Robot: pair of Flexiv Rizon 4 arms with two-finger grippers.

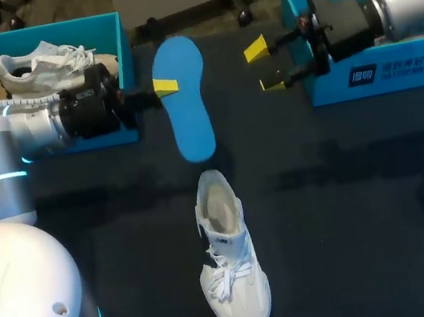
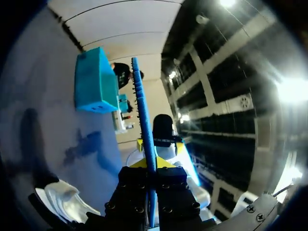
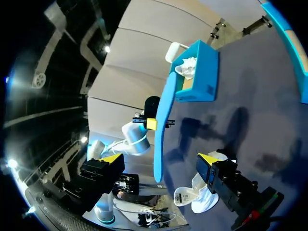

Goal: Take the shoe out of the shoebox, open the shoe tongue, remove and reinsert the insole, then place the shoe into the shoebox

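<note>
- My left gripper (image 2: 150,166) is closed tight on the blue insole (image 1: 186,102), pinching it by one long edge.
- The insole is out of the shoe (image 1: 229,261). It sits just beyond the shoe's heel and, as far as I can judge, is held clear of the table (image 1: 347,185).
- My right gripper (image 1: 263,67) is spread wide with nothing in it. It is beyond the shoe and off to its right, facing the insole's free edge.
- The shoe rests on its sole with its heel toward the insole and its mouth open upward.
- I expect the insole to be light, thin and floppy, so a pinch on one edge will likely let it sag or twist. A second hold on the opposite edge should steady it for feeding in toe-end first.
- The shoe looks light with a soft upper, and it would probably skid under a push. I would brace it at the stiffer heel collar and keep the tongue pulled up.
- The left shoebox (image 1: 105,30), beyond the shoe to its left, holds a second shoe (image 1: 42,66).
- The right shoebox (image 1: 294,6) is beyond the shoe to its right. My right arm covers its inside, so I cannot tell what it holds.
</note>
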